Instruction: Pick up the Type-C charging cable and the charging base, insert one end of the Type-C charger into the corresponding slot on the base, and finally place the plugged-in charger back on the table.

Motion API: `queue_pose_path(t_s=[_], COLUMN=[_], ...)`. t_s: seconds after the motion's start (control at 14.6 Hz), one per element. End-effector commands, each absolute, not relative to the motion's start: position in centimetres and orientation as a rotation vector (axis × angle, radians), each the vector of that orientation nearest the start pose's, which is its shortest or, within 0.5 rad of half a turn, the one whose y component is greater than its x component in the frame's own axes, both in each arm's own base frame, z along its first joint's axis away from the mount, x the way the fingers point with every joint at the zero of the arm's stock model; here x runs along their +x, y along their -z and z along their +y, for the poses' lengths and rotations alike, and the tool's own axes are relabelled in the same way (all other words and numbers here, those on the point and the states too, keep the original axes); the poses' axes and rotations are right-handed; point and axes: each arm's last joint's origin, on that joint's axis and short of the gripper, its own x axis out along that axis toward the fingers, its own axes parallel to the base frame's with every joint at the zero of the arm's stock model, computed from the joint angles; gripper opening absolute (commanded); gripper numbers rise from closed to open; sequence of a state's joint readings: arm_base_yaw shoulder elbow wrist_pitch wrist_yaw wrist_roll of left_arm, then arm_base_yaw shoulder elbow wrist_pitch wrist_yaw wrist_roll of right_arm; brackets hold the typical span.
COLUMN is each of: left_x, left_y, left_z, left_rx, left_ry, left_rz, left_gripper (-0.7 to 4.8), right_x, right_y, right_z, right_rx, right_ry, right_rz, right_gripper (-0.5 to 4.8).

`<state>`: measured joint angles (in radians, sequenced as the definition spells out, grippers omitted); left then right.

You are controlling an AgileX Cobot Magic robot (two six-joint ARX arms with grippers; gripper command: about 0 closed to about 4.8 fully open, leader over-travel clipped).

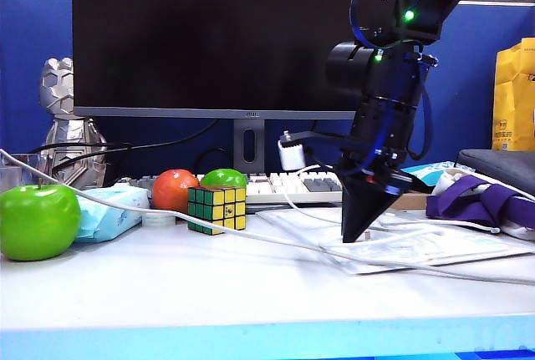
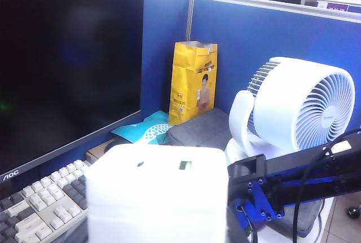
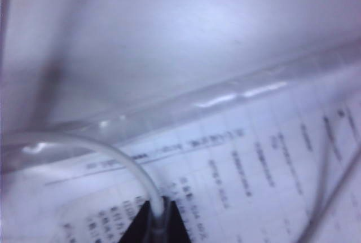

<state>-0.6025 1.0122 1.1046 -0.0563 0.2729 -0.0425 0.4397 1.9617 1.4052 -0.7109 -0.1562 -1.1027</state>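
Note:
My left gripper (image 2: 161,220) is shut on the charging base (image 2: 155,195), a glossy white block that fills the near part of the left wrist view. The charging base is out of the exterior view, off the table (image 1: 209,293). My right gripper (image 1: 354,235) points down onto a printed sheet on the table. In the right wrist view its dark fingertips (image 3: 140,226) are pinched on the thin white Type-C charging cable (image 3: 127,161), which curves away over the sheet. The cable's plug shows just beside my right fingertips in the exterior view.
On the left are a green apple (image 1: 38,220), a pale blue tissue packet (image 1: 113,210), a red apple (image 1: 174,189) and a puzzle cube (image 1: 217,207). A keyboard (image 1: 292,185) and monitor (image 1: 217,34) stand behind. Printed sheet in a sleeve (image 1: 435,247), purple strap (image 1: 468,197), yellow bag (image 1: 514,93), white fan (image 2: 304,105).

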Motion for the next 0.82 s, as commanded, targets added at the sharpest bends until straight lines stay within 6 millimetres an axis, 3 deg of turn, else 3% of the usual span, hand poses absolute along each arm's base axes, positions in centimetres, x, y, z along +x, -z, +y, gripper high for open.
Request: queue_pose_path(t_s=[0.07, 0.27, 0.55, 0.82], left_x=[17.0, 17.0, 17.0, 17.0], left_y=[-41.8, -41.8, -41.8, -41.6], left_z=[-12.7, -12.7, -12.7, -12.7], left_rx=[-0.055, -0.054, -0.053, -0.051], left_ry=[0.882, 0.882, 0.882, 0.881], left_rz=[-0.054, -0.055, -0.048, -0.033], left_gripper=[-0.05, -0.05, -0.05, -0.05], right_x=[35.1, 34.6, 32.6, 30.0], right_y=[-19.7, -23.6, -30.2, -36.5], right_z=[17.1, 17.1, 16.4, 15.4], right_rx=[-0.932, -0.690, -0.381, -0.231], right_ry=[-1.101, -1.031, -0.974, -0.982], right_rz=[0.815, 0.718, 0.560, 0.308], right_gripper=[-0.02, -0.02, -0.02, -0.02])
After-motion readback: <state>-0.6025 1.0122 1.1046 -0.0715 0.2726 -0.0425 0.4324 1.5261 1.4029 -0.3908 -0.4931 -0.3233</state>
